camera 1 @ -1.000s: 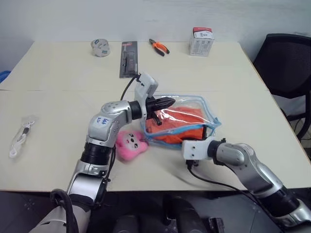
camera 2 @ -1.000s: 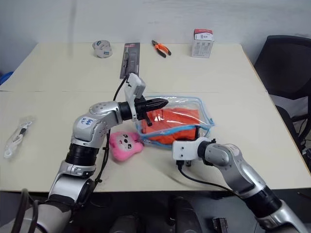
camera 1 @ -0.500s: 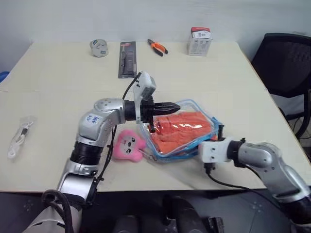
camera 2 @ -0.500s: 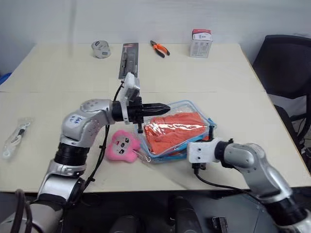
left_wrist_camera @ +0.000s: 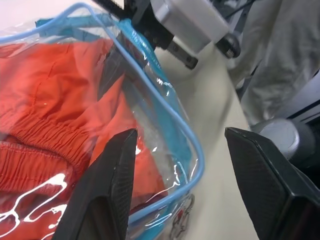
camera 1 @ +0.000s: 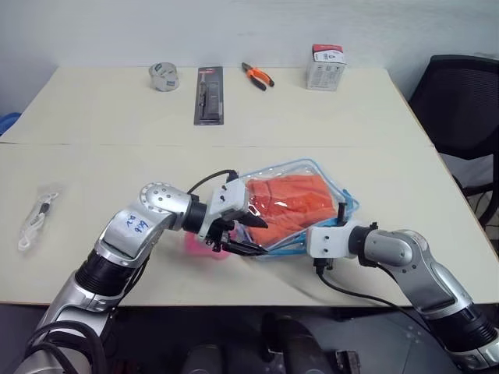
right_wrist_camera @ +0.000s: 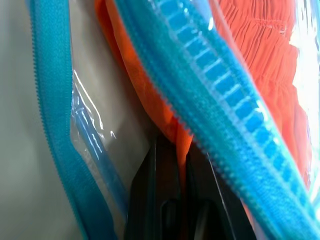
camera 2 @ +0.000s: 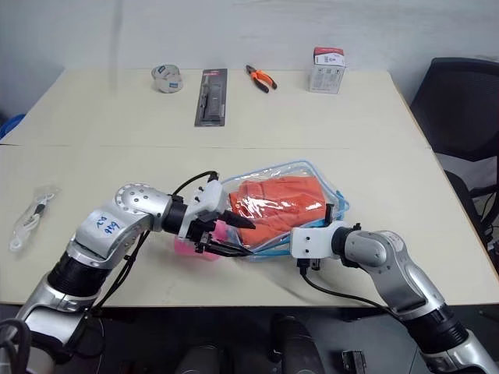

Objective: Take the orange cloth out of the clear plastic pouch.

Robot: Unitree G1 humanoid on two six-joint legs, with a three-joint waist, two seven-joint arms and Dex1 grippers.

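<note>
Since a second ago the left tool [camera 1: 248, 237] has dropped from above the clear plastic pouch [camera 1: 327, 183] to its near left corner, and its fingers, then together, now stand apart astride the blue-trimmed edge. Inside the pouch on the surface [camera 1: 101, 148] lies the orange cloth [camera 1: 292, 199], its length running away to the right of that tool. At the pouch's near right edge, the right tool [right_wrist_camera: 172, 175] is clamped on orange fabric beside the zipper, so it looks the better placed to draw the cloth out

Silver arms, black-fingered tools, black cables
</note>
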